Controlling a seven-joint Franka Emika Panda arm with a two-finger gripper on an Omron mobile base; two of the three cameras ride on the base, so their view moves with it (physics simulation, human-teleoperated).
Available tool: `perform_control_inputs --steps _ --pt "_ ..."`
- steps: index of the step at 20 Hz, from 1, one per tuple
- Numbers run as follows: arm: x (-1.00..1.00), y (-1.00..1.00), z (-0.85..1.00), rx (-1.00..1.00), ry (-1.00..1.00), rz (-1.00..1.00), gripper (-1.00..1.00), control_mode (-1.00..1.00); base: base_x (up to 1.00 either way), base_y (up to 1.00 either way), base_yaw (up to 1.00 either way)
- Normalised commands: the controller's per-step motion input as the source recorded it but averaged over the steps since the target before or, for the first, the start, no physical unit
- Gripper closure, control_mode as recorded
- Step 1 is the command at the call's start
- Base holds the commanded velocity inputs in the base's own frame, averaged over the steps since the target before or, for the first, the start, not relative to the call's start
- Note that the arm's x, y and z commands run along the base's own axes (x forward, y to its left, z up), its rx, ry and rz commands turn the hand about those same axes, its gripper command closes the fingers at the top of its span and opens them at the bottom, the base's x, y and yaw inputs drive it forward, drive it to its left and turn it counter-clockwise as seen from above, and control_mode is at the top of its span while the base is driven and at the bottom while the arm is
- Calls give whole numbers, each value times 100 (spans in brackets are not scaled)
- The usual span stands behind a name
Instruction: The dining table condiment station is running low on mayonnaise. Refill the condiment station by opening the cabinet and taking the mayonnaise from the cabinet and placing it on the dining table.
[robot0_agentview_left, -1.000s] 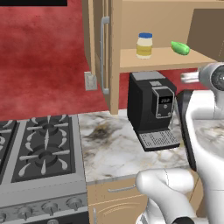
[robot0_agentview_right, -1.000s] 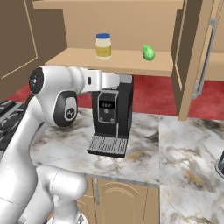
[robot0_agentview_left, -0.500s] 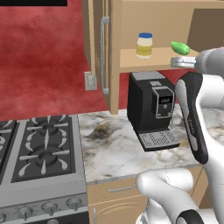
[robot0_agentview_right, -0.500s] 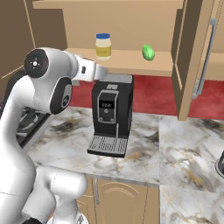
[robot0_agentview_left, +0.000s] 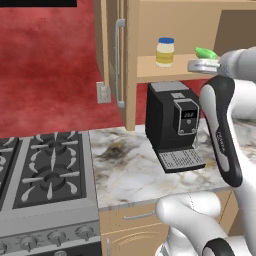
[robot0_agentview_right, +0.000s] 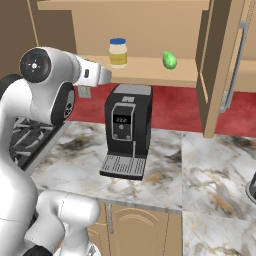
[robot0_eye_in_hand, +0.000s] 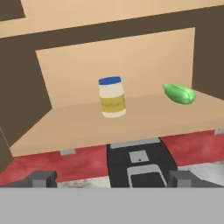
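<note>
A silver stove (robot0_agentview_left: 42, 175) meets veined marble counter (robot0_agentview_left: 125, 165). The tan wooden cabinet (robot0_agentview_left: 131, 60) stands open; on its smooth shelf the mayonnaise (robot0_eye_in_hand: 112, 97), a rounded pale jar with blue lid, sits upright, a glossy green vegetable (robot0_eye_in_hand: 179, 93) well right. The gripper (robot0_eye_in_hand: 111, 178), jaws spread wide and empty, hangs before the shelf, above a boxy black coffee machine (robot0_agentview_right: 126, 130).

Flat, even rendered light fills all three views, with no glare. The cabinet (robot0_eye_in_hand: 26, 83) interior shows dark shaded side walls. The coffee machine (robot0_agentview_right: 127, 125) casts no visible shadow on the bench (robot0_agentview_right: 200, 170). Edges stay sharp and undistorted.
</note>
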Motion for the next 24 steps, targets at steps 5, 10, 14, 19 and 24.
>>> perform_control_inputs --steps 5,10,14,19,24 --pt "50 11 -4 0 10 5 -100 -100 0 0 0" --pt "53 4 0 0 3 0 -100 -100 0 0 0" --pt "34 0 1 0 0 0 -100 -100 0 0 0" --pt "34 8 18 -4 -4 0 -100 -100 0 0 0" --pt "20 4 35 -14 -15 0 -100 -100 0 0 0"
